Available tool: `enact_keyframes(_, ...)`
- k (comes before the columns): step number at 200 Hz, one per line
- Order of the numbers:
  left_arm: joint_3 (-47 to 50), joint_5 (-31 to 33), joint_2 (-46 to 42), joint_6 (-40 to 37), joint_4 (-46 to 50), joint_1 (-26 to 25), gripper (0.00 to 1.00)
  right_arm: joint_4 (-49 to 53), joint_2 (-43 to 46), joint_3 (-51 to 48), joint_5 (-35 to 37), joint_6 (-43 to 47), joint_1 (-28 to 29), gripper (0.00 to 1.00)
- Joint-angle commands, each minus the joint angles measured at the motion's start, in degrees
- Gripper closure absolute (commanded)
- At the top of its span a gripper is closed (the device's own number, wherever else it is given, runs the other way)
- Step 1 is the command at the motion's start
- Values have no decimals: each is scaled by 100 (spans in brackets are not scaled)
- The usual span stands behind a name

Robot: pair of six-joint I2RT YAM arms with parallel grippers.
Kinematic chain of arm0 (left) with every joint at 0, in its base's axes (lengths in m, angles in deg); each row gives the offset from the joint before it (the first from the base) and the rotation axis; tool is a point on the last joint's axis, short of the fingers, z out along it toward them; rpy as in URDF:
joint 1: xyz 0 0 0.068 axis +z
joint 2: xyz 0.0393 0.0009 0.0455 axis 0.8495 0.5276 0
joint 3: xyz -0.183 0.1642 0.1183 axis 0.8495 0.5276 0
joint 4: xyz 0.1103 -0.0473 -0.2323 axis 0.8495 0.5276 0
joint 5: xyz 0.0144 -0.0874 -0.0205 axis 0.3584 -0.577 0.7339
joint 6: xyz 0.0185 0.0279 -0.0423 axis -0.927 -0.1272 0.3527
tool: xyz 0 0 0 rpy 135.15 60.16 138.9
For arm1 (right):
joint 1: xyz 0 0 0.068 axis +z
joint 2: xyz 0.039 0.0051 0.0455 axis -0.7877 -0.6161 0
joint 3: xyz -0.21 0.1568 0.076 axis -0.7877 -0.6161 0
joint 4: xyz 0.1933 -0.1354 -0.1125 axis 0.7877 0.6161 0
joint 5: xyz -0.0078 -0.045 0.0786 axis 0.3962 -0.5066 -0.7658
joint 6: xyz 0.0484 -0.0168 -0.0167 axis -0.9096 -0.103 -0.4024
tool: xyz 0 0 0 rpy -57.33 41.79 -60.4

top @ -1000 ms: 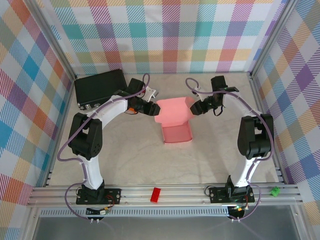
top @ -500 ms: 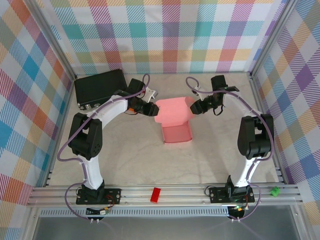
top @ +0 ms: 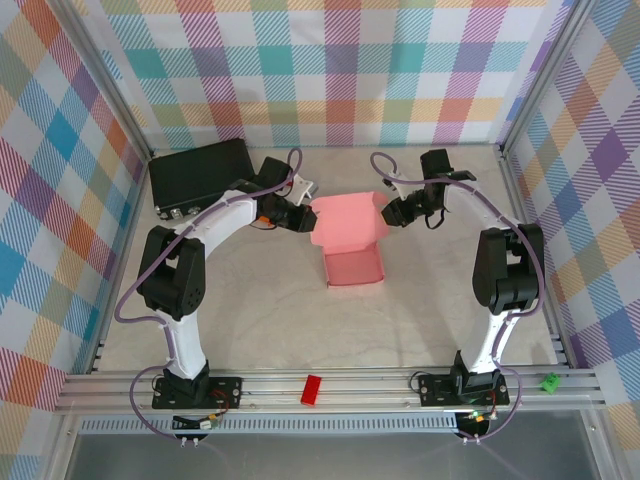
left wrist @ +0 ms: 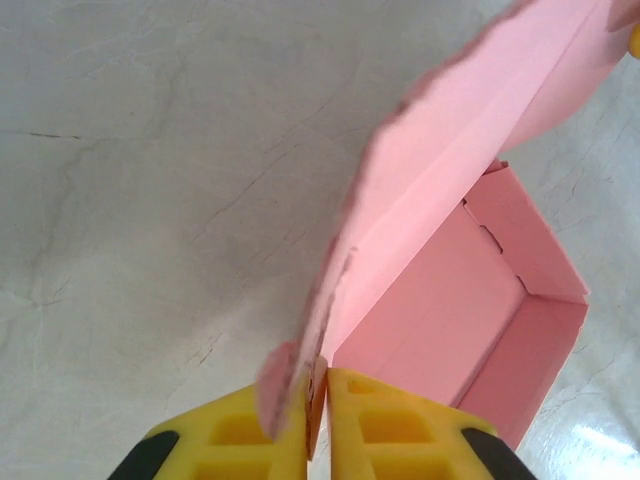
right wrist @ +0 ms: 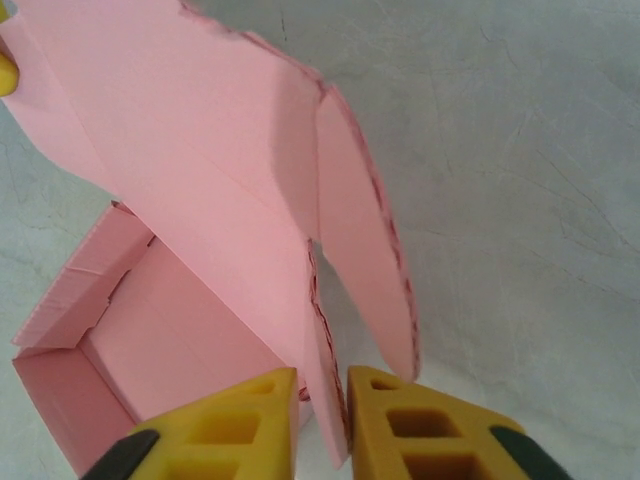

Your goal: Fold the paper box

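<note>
Pale-pink paper box [top: 352, 245], lid flap raised

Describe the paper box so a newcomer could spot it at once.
On the table, look to the middle. The paper box is there: a shallow tray with its lid raised, the left gripper and right gripper pinching the lid's sides. It is pale pink card, unlike the black case at far left.

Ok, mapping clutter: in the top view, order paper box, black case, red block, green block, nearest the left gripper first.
1. paper box, in the left gripper
2. black case, back left
3. red block, front rail
4. green block, front right
</note>
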Motion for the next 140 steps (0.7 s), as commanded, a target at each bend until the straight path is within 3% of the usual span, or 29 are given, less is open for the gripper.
enact_keyframes(1, -176, 124, -21, 50, 73, -73, 89, -17, 135, 3, -131, -30, 53, 83)
enact_keyframes(62, -202, 545, -144, 227, -186, -170, 100, -475, 412, -278, 264, -264, 219, 94)
enact_keyframes(140, 290, 1503, -648, 536, -1122, -317, 100, -1979, 1122, -1270, 1367, -961, 616, 96)
